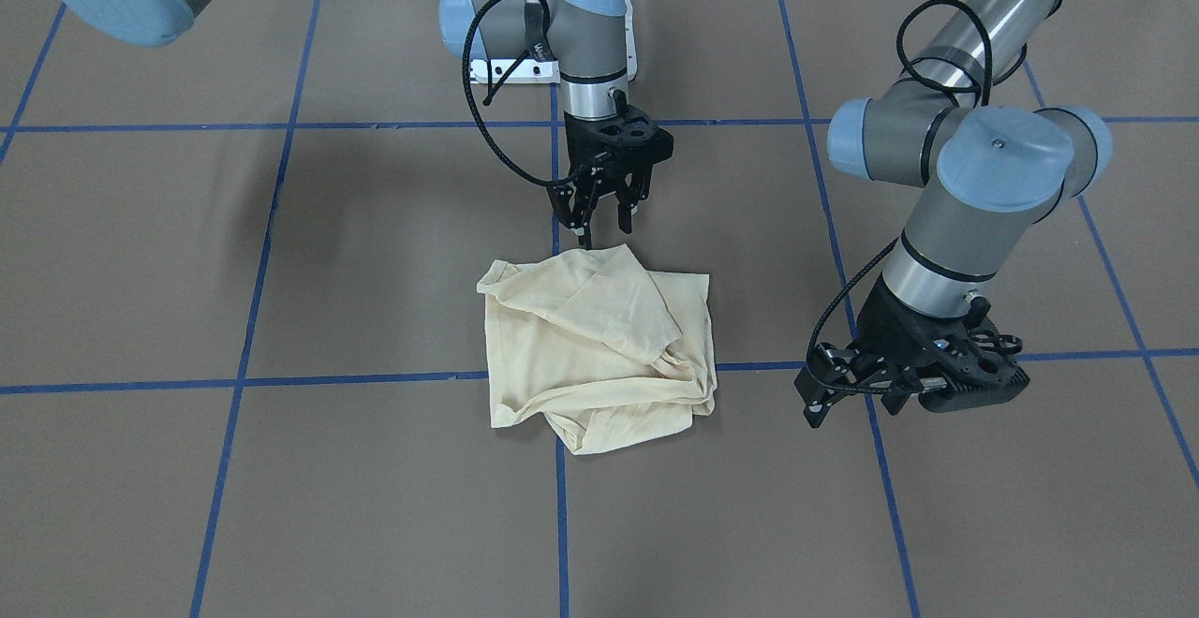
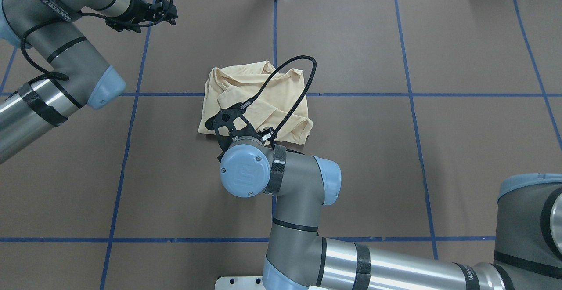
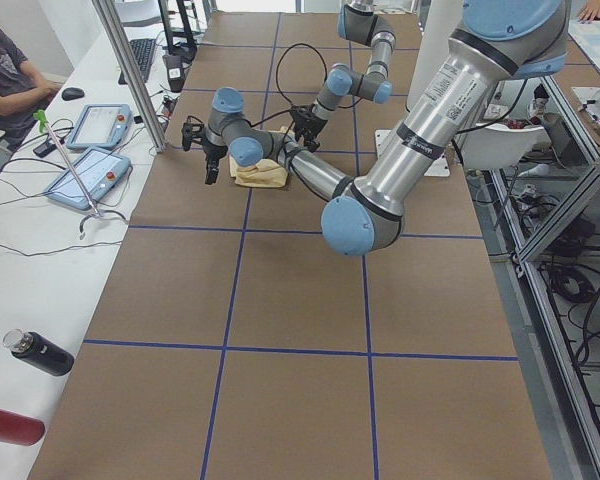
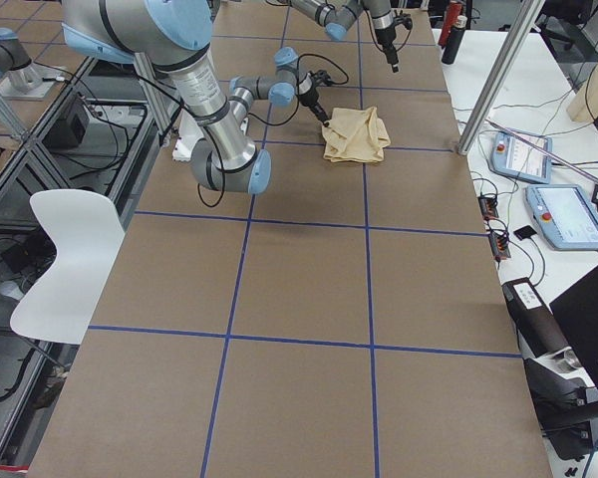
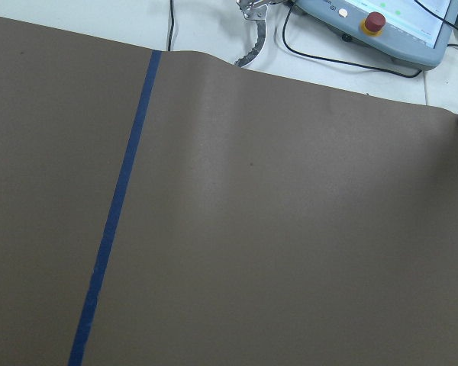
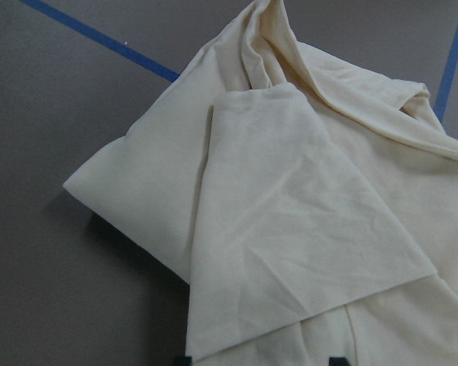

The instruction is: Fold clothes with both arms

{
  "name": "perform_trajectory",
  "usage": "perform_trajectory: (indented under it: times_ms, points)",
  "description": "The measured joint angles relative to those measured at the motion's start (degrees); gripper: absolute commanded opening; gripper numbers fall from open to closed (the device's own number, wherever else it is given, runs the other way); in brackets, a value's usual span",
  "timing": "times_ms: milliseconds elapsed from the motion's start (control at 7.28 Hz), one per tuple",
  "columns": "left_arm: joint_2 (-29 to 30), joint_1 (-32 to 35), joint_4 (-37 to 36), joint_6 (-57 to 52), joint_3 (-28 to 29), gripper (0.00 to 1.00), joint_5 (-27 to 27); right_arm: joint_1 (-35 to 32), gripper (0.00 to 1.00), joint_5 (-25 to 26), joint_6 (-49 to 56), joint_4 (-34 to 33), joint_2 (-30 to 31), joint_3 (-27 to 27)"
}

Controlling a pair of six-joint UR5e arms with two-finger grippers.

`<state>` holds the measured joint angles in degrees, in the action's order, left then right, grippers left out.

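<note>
The pale cream-yellow, thin-fabric long-sleeved T-shirt lies loosely folded mid-table on the brown paper-covered table. The front view shows the black right gripper with its fingers spread just above the shirt's robot-side edge; overhead, its own wrist hides them. The black left gripper, well apart on the left, has its fingers parted and empty.

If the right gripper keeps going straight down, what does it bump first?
The black right gripper would probably meet the folded pale cream-yellow T-shirt at its robot-side edge; depth is unclear, so perhaps the brown table beside it.
</note>
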<state>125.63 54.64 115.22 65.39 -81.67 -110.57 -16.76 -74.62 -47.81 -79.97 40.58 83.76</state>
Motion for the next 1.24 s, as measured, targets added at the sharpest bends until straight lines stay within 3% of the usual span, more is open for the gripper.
perform_trajectory:
  times_ms: [825, 1237]
  points:
    - [-0.84, 0.07, 0.06, 0.0, 0.02, 0.99, -0.11, 1.33, 0.67, 2.88, 0.26, 0.01, -2.42, -4.35]
    - [-0.96, 0.08, 0.0, 0.0, 0.02, 0.99, -0.12, 1.46, 0.53, 3.84, 0.21, 0.07, -3.21, -6.56]
